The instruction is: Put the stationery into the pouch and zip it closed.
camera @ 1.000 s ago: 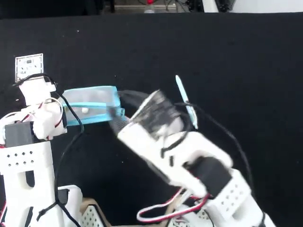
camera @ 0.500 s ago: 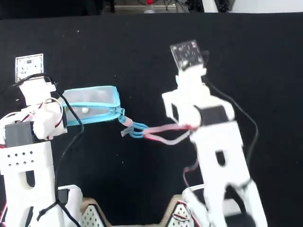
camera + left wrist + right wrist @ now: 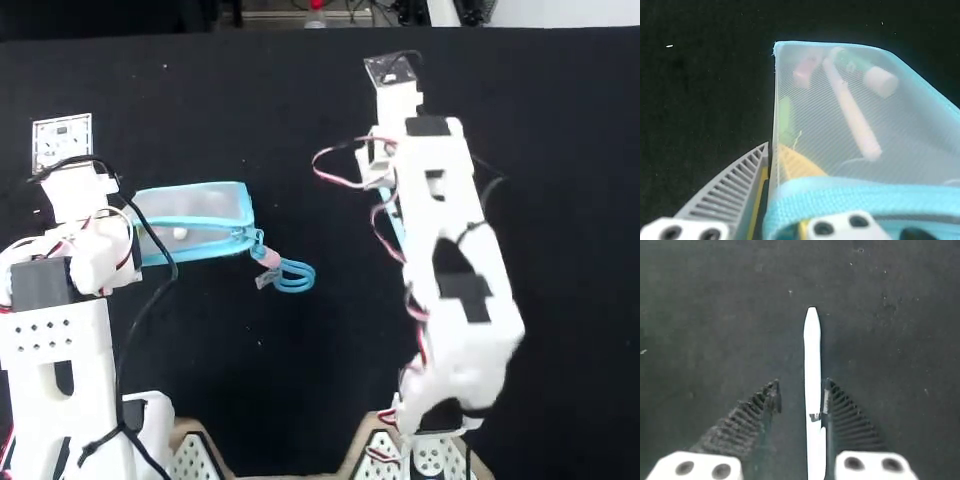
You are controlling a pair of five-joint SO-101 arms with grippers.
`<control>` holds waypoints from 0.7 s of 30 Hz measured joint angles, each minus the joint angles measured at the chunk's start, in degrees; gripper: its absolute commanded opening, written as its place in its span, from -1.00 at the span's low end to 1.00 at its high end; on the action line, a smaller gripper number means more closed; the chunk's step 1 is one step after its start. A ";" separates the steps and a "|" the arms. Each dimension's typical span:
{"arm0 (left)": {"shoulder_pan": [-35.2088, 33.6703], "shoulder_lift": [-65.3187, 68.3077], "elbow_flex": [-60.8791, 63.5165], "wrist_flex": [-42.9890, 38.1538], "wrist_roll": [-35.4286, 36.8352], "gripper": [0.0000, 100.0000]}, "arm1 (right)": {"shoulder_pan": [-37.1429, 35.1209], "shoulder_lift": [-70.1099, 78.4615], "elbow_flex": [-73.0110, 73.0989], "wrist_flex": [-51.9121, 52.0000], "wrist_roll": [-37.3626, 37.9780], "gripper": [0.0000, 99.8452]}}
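Two wrist close-ups, right fingers [image 3: 747, 422] spread astride white pen [image 3: 812, 355], left fingers [image 3: 735, 185] pinching pouch [image 3: 850, 125]

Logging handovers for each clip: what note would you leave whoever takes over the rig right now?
Left gripper: shut on the pouch at its edge.
Right gripper: open, one finger on either side of the pen, which lies on the table.
Done: several items are inside the pouch.
Left: grasp the pen, put it in, zip the pouch closed.
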 measured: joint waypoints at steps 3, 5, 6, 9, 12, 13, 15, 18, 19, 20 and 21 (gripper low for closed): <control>0.00 0.00 0.00 0.00 0.00 -0.94 | 0.09 8.09 -9.05 3.08 0.18 -0.75; 0.00 0.00 0.00 0.00 0.00 -0.94 | 0.09 13.01 -15.12 5.01 0.18 -0.75; 0.00 0.00 0.00 0.00 0.00 -0.94 | 0.09 15.38 -17.85 5.80 0.18 -0.75; 0.00 0.00 0.00 0.00 0.00 -0.94 | 0.18 21.98 -26.64 8.35 0.18 -0.75; 0.00 0.00 0.00 0.00 0.00 -0.94 | 0.18 27.78 -34.99 11.69 0.18 -0.75; 0.00 0.00 0.00 0.00 0.00 -0.94 | 0.18 29.71 -37.71 12.92 0.18 -0.75; 0.00 0.00 0.00 0.00 0.00 -0.94 | 0.18 33.23 -42.29 15.47 0.62 -0.75; 0.00 0.00 0.00 0.00 0.00 -0.94 | 0.18 38.42 -48.88 19.16 4.13 -0.75; 0.00 0.00 0.00 0.00 0.00 -0.94 | 0.18 39.91 -50.73 20.04 5.19 -0.75; 0.00 0.00 0.00 0.00 0.00 -0.94 | 0.18 41.32 -52.84 21.27 6.24 -0.77; 0.00 0.00 0.00 0.00 0.00 -0.94 | 0.18 42.55 -54.95 22.42 7.03 -0.83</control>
